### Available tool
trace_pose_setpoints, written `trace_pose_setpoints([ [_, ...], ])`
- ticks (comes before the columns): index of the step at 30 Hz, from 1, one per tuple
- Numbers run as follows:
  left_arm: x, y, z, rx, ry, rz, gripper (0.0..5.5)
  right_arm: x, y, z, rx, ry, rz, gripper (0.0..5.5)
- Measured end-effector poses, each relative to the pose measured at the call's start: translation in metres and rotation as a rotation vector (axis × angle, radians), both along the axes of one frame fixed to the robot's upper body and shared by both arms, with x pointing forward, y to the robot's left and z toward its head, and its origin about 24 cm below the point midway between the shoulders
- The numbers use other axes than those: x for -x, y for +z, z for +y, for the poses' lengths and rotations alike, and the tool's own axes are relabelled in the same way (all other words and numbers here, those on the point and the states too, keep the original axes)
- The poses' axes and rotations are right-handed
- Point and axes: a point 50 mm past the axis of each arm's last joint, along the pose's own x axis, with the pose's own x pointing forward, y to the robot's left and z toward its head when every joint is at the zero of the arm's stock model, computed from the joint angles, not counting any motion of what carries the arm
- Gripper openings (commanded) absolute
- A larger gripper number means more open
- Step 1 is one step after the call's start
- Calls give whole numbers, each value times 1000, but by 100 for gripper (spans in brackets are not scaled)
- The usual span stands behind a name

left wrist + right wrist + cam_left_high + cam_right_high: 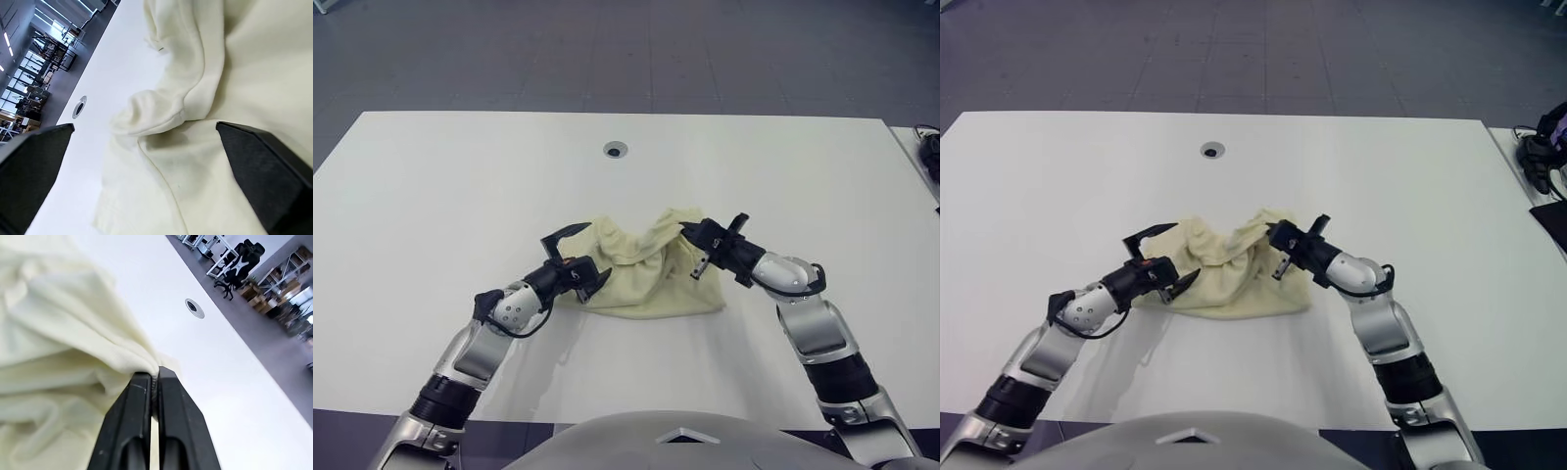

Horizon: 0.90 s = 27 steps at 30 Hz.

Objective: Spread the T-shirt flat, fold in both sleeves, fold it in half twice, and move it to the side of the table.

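A pale yellow T-shirt [646, 269] lies crumpled in a heap near the middle of the white table [440, 186]. My left gripper [576, 257] stands open at the heap's left edge, one finger above the cloth and one low beside it; the cloth [210, 98] lies between its dark fingertips [34, 166]. My right gripper [685, 231] is shut on a bunched fold of the T-shirt at the heap's upper right. That pinch shows close up, with cloth [73, 342] caught between the two black fingers [161, 406].
A round cable hole [615, 149] sits in the table beyond the shirt. Dark objects [1540, 157] lie at the table's far right edge. Bare white tabletop surrounds the heap on all sides; grey floor lies beyond the far edge.
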Motion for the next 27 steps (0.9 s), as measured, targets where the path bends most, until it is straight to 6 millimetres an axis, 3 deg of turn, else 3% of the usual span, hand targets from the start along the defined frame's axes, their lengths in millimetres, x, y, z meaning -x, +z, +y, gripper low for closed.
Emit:
trace_pose_setpoints([
  [8, -20, 8, -1, -55, -74, 11, 540, -9, 8, 6, -191, -58, 85, 1],
  [15, -30, 10, 0, -77, -80, 16, 540, -11, 8, -11, 94, -31, -69, 120],
  [22, -38, 12, 1, -85, -74, 9, 540, -13, 1, -4, 150, 4, -131, 7],
  [27, -44, 18, -3, -86, -90, -8, 540, -23, 16, 1, -6, -54, -141, 1],
])
